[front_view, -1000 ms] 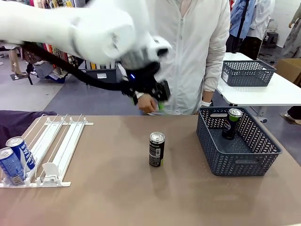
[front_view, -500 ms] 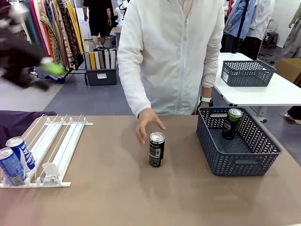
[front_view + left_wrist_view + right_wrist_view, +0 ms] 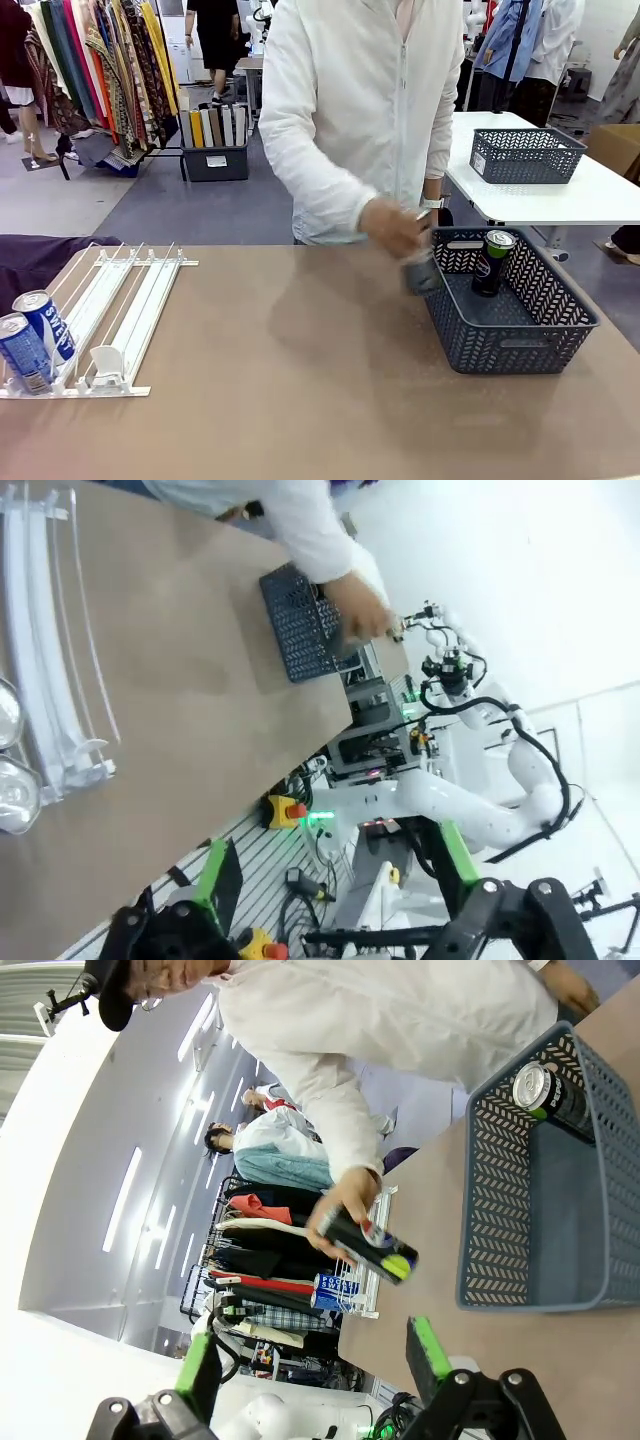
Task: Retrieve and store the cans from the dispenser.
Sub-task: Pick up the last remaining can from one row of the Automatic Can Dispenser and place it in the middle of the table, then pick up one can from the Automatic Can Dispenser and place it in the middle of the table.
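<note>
Our left tool (image 3: 332, 848) and right tool (image 3: 312, 1340) gape wide, empty. A person's hand (image 3: 390, 228) holds a dark can (image 3: 420, 270) at the basket (image 3: 520, 345) rim; blue cans (image 3: 45, 322) sit in the dispenser (image 3: 130, 310), lower left.

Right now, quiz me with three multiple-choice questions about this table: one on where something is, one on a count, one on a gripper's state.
1. Where is the dark can that the person's hand holds?
A) at the basket's left rim
B) on the far white table
C) standing mid-table

2. How many blue cans sit in the dispenser?
A) one
B) two
C) four

3. The right gripper is:
A) shut on a can
B) open and empty
C) shut on a cloth

Answers: 1 A, the hand holds it at that rim. 2 B, two stand at the dispenser's near end. 3 B, its fingers stand apart with nothing between.
</note>
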Action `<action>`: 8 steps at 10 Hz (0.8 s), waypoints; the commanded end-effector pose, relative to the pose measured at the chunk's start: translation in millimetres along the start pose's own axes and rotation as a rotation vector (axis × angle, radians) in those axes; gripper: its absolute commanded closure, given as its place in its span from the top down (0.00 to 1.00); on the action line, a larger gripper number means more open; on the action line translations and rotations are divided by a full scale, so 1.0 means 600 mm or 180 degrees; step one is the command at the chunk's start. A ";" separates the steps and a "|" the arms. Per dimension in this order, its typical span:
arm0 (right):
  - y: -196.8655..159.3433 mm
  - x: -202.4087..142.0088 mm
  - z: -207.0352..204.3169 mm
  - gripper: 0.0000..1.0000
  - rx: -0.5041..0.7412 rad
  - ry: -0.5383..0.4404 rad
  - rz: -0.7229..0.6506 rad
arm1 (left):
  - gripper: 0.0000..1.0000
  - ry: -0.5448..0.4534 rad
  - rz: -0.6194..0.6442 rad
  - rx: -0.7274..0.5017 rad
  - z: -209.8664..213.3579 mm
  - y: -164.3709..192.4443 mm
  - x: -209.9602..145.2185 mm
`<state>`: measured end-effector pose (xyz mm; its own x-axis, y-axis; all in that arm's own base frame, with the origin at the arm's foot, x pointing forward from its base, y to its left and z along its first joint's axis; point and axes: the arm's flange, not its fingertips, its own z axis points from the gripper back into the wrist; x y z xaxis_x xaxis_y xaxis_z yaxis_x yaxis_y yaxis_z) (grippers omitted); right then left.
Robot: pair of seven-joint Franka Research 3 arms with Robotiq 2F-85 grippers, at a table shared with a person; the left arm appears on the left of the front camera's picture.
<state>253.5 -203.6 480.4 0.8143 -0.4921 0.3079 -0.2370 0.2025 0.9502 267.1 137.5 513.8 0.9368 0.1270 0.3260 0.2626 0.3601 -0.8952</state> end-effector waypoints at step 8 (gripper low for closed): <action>0.002 0.003 -0.002 1.00 0.0062 -0.0027 0.0079 | 1.00 -0.0084 -0.0167 0.0103 -0.006 -0.056 0.002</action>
<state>253.5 -203.5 480.5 0.8145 -0.4916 0.3082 -0.2373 0.2024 0.9501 259.2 123.4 543.9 0.9235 0.1351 0.3591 0.2775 0.4114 -0.8682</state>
